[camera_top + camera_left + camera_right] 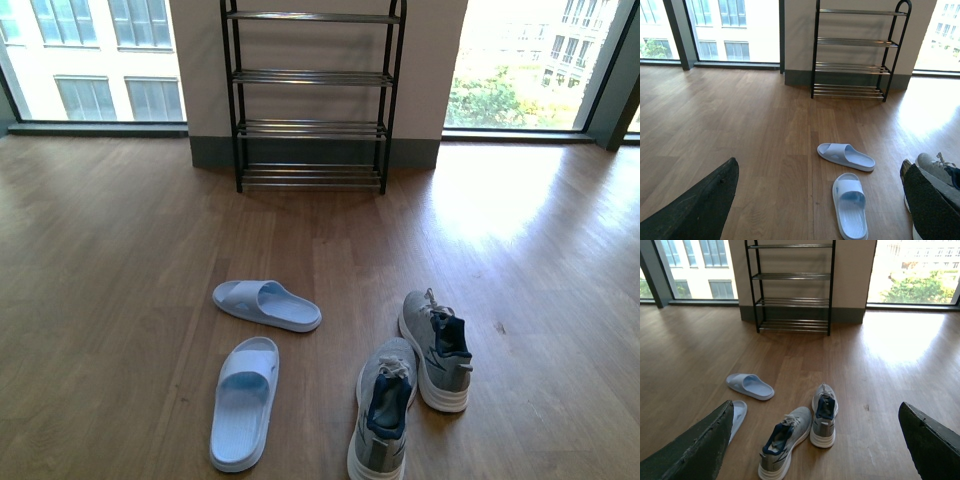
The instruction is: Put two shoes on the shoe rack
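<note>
Two grey knit sneakers with white soles lie on the wood floor, one nearer (384, 410) (782, 440) and one further right (437, 348) (824, 413), toes pointing toward the shoe rack (312, 97) (855, 49) (790, 286), which stands against the far wall with bare silver rods. In the right wrist view my right gripper (817, 450) hangs open above the pair, dark fingers (695, 450) far apart. My left gripper (822, 207) is open too, over the slides; one finger (932, 205) covers part of a sneaker (939, 167). Neither arm shows in the front view.
Two pale blue slides lie left of the sneakers, one nearer the rack (266, 304) (845, 156) and one closer to me (244, 400) (851, 204). Bare wood floor stretches between the shoes and the rack. Floor-to-ceiling windows flank the wall.
</note>
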`<state>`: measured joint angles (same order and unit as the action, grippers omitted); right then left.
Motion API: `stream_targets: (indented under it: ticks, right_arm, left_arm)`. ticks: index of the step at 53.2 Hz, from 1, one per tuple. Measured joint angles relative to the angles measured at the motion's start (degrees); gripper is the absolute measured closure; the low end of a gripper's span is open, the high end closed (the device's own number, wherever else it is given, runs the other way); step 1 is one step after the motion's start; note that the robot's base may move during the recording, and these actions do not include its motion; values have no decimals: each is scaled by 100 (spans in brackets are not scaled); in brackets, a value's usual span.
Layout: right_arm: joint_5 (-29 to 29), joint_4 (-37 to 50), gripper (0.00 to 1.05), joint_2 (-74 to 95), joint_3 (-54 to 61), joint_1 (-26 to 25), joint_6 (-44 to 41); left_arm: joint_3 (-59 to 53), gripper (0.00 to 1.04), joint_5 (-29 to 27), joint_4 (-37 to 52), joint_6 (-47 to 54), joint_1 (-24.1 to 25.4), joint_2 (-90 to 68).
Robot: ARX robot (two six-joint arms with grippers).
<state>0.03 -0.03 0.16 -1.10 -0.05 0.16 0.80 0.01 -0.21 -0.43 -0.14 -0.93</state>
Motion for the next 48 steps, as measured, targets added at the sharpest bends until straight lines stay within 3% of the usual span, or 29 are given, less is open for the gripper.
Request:
stream_targets:
  ticks: [48]
  right_arm:
    - [0, 0, 9, 0, 0, 0, 0]
  left_arm:
    - [0, 9, 0, 0, 0, 0, 0]
